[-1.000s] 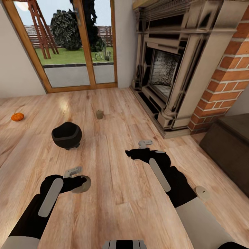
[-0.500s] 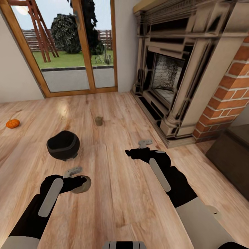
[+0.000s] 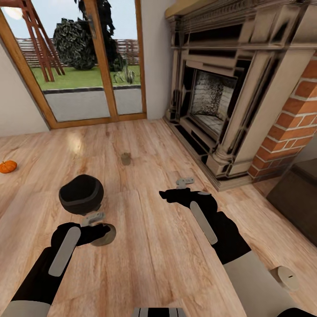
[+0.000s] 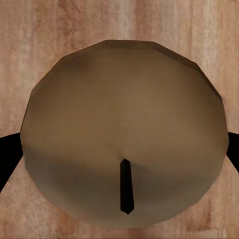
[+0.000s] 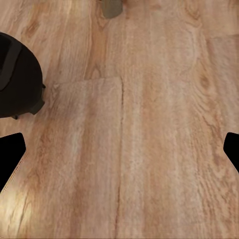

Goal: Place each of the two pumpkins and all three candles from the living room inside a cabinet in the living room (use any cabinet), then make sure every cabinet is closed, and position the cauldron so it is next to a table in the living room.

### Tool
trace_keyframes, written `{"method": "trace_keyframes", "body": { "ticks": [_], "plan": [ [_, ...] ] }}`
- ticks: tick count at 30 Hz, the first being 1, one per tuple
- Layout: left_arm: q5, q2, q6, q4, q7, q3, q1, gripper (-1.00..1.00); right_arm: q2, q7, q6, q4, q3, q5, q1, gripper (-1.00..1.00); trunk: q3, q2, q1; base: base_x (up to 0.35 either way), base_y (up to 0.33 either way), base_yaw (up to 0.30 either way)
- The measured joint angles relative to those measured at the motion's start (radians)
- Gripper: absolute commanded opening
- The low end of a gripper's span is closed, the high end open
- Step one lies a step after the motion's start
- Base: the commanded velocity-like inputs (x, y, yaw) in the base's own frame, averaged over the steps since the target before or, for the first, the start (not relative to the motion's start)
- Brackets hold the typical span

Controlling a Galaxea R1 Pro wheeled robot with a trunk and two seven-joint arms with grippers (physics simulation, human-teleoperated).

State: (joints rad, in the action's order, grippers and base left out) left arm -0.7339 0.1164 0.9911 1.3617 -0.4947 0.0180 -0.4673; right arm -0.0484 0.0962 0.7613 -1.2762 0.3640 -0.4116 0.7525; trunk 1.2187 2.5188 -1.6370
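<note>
The black cauldron (image 3: 81,193) stands on the wood floor just beyond my left gripper (image 3: 99,224), which is shut on a round tan candle (image 4: 124,134) with a black wick. My right gripper (image 3: 176,188) hovers open over bare floor, its dark fingertips (image 5: 11,152) wide apart. A second candle (image 3: 126,158) stands on the floor farther ahead, and a third candle (image 3: 286,277) lies by my right forearm. One orange pumpkin (image 3: 8,166) sits at the far left. A corner of the dark-brown cabinet (image 3: 299,198) shows at the right edge. The table is out of view.
A large stone fireplace (image 3: 220,97) with a brick side (image 3: 293,123) fills the right half ahead. Glass patio doors (image 3: 88,66) in a wooden frame stand at the back left. Open wood floor (image 3: 149,246) lies between my arms.
The whole view has shifted, so the camera moved: the cauldron now sits closer to my left gripper and the pumpkin has slid toward the left edge. Both arms hold the same pose.
</note>
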Motion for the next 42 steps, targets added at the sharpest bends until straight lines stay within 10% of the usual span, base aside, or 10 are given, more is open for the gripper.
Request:
{"method": "trace_keyframes", "body": {
  "ticks": [24, 31, 42],
  "plan": [
    [0.000, -0.001, -0.001, 0.000, 0.000, 0.002, 0.000, -1.00, 0.001, -0.023, 0.001, 0.011, -0.017, -0.001, 0.000, 1.00, -0.020, 0.000, 0.000, 0.004, 0.011, -0.175],
    [0.000, -0.001, -0.001, 0.000, 0.000, 0.003, 0.000, -1.00, -0.004, -0.019, 0.013, 0.027, -0.120, -0.002, 0.000, 1.00, -0.028, 0.000, 0.000, 0.000, 0.000, -0.237],
    [-0.037, -0.003, -0.002, 0.000, 0.002, 0.088, 0.000, -1.00, -0.006, 0.091, 0.165, 0.124, -0.474, 0.004, 0.000, 1.00, -0.040, 0.000, 0.000, 0.000, 0.000, -0.232]
  ]
}}
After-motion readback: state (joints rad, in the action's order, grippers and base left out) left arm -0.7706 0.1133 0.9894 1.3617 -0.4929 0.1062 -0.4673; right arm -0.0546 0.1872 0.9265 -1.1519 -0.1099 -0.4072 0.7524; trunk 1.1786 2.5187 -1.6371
